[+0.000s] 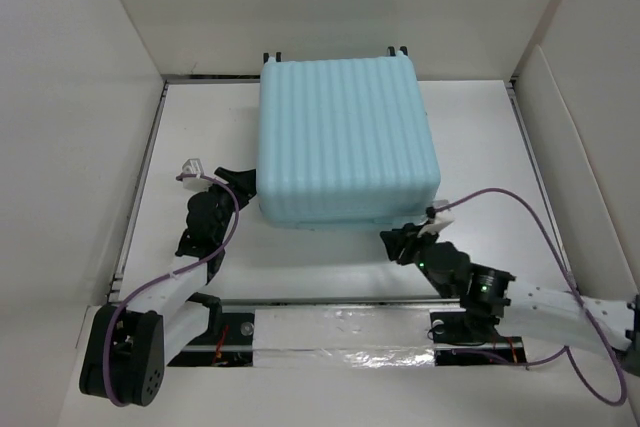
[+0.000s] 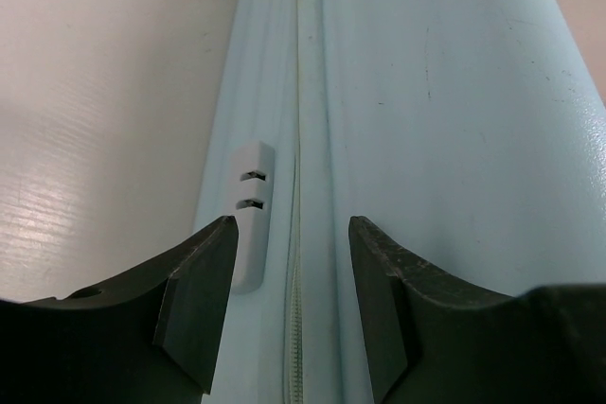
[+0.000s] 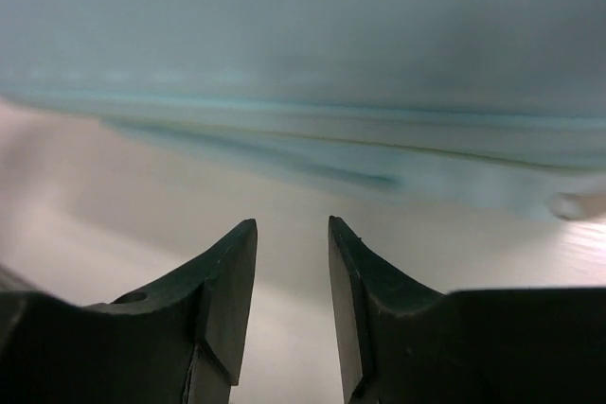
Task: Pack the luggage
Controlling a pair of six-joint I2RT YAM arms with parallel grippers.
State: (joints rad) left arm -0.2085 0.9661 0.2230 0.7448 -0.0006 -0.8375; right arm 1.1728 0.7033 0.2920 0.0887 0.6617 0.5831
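Observation:
The luggage, a pale aqua ribbed hard-shell suitcase, lies closed and flat at the back middle of the white table, with its wheels at the far edge. My left gripper is open at its near-left side. In the left wrist view the left gripper straddles the zipper seam, with a small white latch piece beside the left jaw. My right gripper is open and empty just in front of the suitcase's near-right edge. The right wrist view shows the right gripper over bare table, below the shell.
White enclosure walls stand on the left, back and right. A foil-taped strip runs along the near edge between the arm bases. Purple cables loop off both arms.

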